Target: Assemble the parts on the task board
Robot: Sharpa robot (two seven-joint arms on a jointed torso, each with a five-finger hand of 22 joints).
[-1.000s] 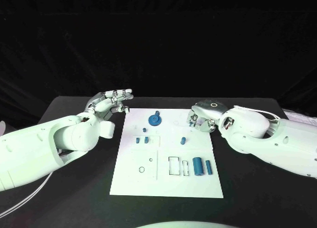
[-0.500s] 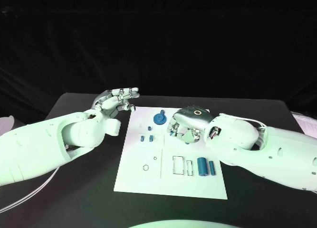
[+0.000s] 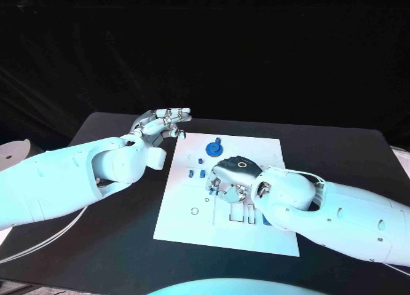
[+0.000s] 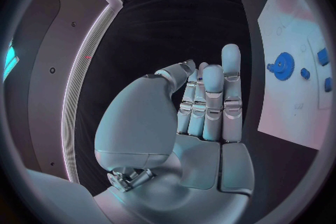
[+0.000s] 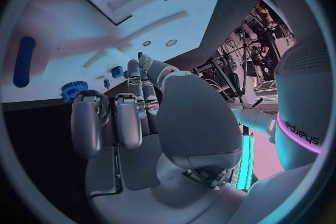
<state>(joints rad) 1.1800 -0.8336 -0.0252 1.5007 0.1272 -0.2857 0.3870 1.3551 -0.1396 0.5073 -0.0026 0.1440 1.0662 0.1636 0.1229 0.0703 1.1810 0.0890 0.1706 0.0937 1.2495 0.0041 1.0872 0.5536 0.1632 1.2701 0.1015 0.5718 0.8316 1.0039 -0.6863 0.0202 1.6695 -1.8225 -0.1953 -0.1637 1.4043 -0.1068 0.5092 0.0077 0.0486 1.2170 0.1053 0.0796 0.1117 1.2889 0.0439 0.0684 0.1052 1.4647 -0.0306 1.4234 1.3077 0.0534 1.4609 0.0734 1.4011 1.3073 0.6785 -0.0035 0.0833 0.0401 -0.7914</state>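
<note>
The task board, a flat white rectangular plate, lies in the middle of the matte black counter, and its surface carries shallow recesses: rectangular pockets and small round holes. Near its far edge stands a blue toothed gear with a small knob, round and ridged at the rim. Just nearer the robot sit two small blue block-shaped parts, side by side, touching the board. In the right wrist view a smooth blue cylinder lies on the board, well apart from the gear. The right hand, silver and jointed, hangs over the middle of the board with its fingers curled inward; whether they pinch anything I cannot tell. The left hand hovers beside the board's far left corner, above the counter, its fingers straight, close together and holding nothing, as the left wrist view shows.
</note>
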